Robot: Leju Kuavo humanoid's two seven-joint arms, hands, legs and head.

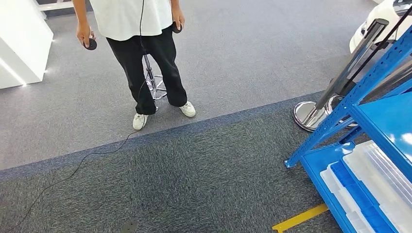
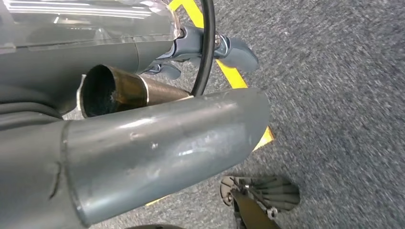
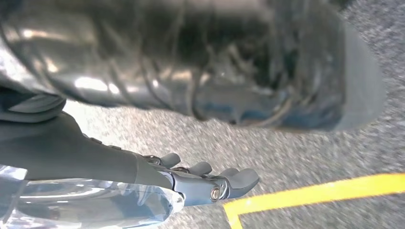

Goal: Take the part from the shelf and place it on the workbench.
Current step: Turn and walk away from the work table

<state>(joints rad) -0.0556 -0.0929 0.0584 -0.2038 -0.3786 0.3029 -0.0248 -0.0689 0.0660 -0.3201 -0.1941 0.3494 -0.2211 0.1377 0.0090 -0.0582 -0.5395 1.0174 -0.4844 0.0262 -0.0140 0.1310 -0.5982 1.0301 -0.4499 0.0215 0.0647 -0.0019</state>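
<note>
In the left wrist view my left hand [image 2: 157, 95] hangs over the carpet with nothing in it, near a hollow brownish metal tube with a dark open end. The tube lies beside a thick grey part of my own body. A thin black loop [image 2: 206, 52] curves around the far end of the tube. My right hand [image 3: 200, 179] hangs beside my body above the grey carpet, fingers stretched out with nothing in them. The blue shelf [image 1: 376, 111] stands at the right edge of the head view.
A person [image 1: 141, 53] in a white shirt and black trousers stands ahead on the left, beside a chrome stool base [image 1: 155, 87]. A black cable [image 1: 73, 170] trails across the carpet. Clear plastic bins [image 1: 374, 179] sit on the low shelf. Yellow floor tape [image 1: 301, 218] lies near the shelf.
</note>
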